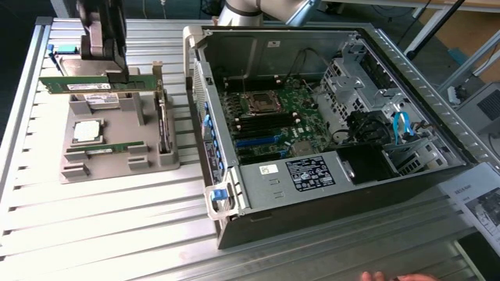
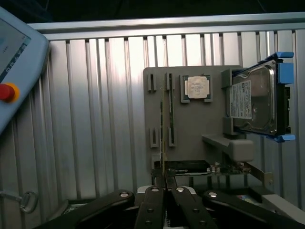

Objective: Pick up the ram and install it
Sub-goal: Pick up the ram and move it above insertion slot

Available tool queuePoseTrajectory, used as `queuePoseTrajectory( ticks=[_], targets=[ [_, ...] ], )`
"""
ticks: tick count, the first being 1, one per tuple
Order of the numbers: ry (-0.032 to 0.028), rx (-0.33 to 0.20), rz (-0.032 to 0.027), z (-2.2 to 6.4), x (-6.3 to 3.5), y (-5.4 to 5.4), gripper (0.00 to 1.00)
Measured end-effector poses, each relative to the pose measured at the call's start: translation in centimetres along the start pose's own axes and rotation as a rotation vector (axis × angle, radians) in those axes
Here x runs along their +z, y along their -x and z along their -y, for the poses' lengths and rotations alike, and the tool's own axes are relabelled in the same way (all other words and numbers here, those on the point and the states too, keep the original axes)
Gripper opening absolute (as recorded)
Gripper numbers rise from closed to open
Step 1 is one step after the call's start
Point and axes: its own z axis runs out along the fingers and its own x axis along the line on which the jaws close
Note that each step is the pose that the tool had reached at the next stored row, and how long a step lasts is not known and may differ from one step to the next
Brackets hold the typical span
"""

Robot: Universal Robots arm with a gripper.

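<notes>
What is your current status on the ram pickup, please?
Gripper shut on the ram, by the gray tray. Ram not yet in the open case. Person's hand in front of the case, far from the gripper.

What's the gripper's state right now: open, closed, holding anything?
Gripper: closed, holding the ram.

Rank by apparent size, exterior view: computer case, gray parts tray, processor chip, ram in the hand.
1. computer case
2. gray parts tray
3. ram in the hand, possibly nearer the camera
4. processor chip
</notes>
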Motion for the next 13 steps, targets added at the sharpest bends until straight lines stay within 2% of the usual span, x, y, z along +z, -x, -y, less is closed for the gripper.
queuePoseTrajectory(
  ticks=[13],
  targets=[
    [0.0001,-0.003,-0.0001,2.38,-0.06,0.1,0.12]
  ],
)
